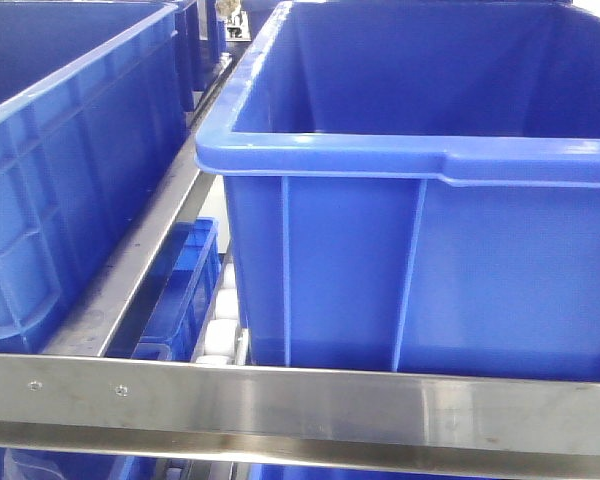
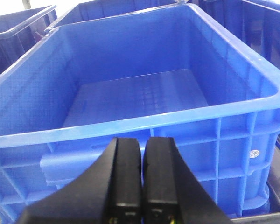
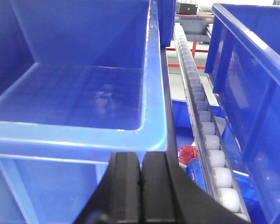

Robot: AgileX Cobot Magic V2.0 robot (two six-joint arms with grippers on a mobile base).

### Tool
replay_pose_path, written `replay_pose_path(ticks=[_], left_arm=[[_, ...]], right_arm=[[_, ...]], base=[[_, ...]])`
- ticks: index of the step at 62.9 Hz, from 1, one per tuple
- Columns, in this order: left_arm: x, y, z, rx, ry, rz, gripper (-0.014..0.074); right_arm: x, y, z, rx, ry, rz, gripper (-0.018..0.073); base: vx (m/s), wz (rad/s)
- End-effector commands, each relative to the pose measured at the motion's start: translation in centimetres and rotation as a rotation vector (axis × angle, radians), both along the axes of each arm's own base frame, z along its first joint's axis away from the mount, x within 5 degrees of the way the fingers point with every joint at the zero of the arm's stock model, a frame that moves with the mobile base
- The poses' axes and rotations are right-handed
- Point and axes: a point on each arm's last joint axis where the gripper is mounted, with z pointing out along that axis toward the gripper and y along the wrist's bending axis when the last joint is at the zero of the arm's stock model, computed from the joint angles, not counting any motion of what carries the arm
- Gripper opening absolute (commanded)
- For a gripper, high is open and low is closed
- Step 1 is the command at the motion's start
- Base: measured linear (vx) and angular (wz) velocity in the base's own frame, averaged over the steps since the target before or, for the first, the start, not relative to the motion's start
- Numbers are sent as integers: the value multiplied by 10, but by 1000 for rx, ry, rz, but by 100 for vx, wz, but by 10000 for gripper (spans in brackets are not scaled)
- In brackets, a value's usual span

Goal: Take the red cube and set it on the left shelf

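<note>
From the front camera I see two blue bins on a steel rack: the right bin fills most of the frame, the left bin is cut off at the edge, and the front rail crosses the bottom. Neither arm shows in this view, and the bins' floors are hidden behind their walls.

My left gripper hangs at the near rim of a bin whose ribbed floor is bare; its black fingers are pressed together with nothing between them.

My right gripper is likewise closed on nothing, at the near right corner of another bin. Down in the gap to its right, beside a track of white rollers, a small red object peeks out. It is half hidden and blurred, so I cannot tell for certain it is the cube. It lies below bin level, well clear of both grippers.
</note>
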Motion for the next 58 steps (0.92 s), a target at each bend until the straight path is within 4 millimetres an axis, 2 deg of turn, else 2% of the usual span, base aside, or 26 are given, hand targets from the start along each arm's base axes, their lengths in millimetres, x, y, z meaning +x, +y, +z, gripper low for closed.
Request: replay_pose_path(ticks=[1, 15, 58], left_arm=[[1, 0, 0, -13, -55, 1, 102], [1, 0, 0, -13, -55, 1, 102], [1, 0, 0, -13, -55, 1, 102]], right_arm=[[-3, 0, 18, -25, -133, -5, 26], [-3, 1, 19, -88, -143, 0, 26], [-3, 0, 19, -61, -143, 1, 26]], base=[[0, 0], [1, 5], [0, -2]])
